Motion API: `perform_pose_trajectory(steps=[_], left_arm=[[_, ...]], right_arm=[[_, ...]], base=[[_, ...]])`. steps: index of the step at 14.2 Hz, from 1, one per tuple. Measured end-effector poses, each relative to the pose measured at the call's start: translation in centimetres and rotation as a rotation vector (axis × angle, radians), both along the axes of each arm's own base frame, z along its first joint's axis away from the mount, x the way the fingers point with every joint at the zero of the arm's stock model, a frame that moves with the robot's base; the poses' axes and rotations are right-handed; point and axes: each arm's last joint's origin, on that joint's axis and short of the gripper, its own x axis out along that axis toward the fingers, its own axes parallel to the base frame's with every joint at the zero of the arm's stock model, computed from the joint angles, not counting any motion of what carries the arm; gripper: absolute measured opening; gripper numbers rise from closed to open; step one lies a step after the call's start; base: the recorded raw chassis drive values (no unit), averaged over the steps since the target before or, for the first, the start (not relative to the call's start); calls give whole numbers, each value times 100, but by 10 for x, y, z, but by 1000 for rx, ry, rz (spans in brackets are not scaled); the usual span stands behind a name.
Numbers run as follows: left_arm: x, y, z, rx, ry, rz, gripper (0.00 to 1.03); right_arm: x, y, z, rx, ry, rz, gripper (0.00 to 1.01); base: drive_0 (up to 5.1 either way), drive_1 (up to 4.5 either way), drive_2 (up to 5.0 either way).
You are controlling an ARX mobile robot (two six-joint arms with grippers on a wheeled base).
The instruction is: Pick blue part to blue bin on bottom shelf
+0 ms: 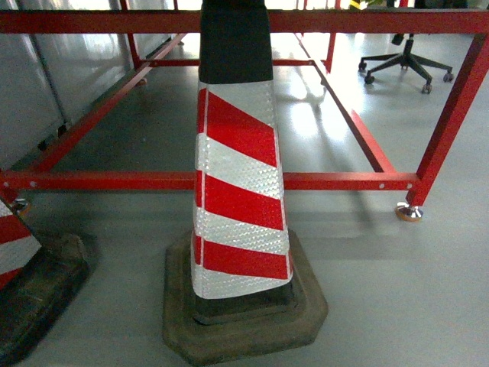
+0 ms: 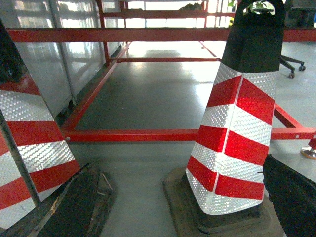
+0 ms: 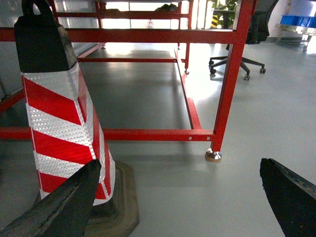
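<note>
- Grey floor (image 1: 397, 306) carried two red-and-white cones: one (image 1: 241, 191) central, another (image 1: 15, 245) at left edge.
- Red frame (image 1: 114, 181) stood behind.
- Left gripper (image 2: 177, 197) and right gripper (image 3: 177, 197) jaws were spread, grasping nothing.

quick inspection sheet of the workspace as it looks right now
surface: grey glossy floor; no bench or shelf tier in view
job's things: blue part and bottom shelf nothing seen; blue crates far off in the right wrist view, too small to judge
clutter: red-and-white traffic cone on a rubber base directly ahead; second cone at the left edge
grippers: left tool open, dark fingers at the frame's lower corners, nothing between; right tool open, likewise empty
cables: nothing seen
surroundings: red steel frame with a foot pad, office chair behind, grey wall panels to the left
</note>
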Motion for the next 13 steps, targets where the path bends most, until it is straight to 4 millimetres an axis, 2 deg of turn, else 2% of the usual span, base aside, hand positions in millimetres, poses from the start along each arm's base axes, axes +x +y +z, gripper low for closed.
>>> perform_pose_trajectory(steps=[13], left_arm=[[0, 0, 0, 0, 0, 0, 98]], right_arm=[[0, 0, 0, 0, 0, 0, 98]], base=[[0, 0, 0]])
